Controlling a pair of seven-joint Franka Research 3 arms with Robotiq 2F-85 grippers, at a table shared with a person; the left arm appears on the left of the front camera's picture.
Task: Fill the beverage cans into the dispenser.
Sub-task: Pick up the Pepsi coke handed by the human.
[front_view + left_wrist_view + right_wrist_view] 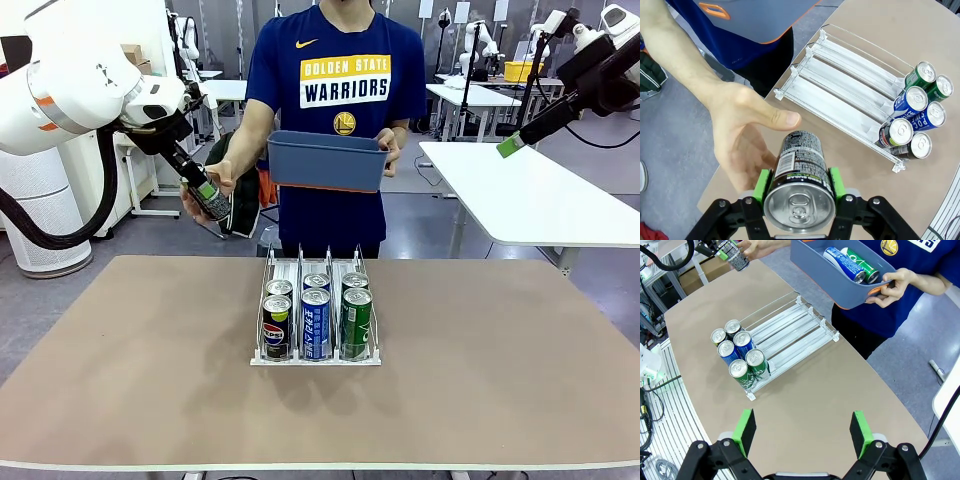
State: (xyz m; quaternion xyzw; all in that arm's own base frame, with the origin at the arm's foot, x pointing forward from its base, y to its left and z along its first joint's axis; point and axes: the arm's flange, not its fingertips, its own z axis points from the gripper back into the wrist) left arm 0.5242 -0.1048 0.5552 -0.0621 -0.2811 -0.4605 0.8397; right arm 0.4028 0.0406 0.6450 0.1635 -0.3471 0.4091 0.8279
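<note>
Front view: a dark can is clamped by the left gripper, up behind the dispenser, leftward. Left wrist view: a person's hand is cupped beside it. Right wrist view: the right gripper is spread wide, empty, nearside of the dispenser; six cans are racked inside.

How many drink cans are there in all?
9. Six cans stand in the dispenser, two per lane; one can is in the left gripper by the person's hand; two lie in the bin the person holds, where more may be hidden.
</note>
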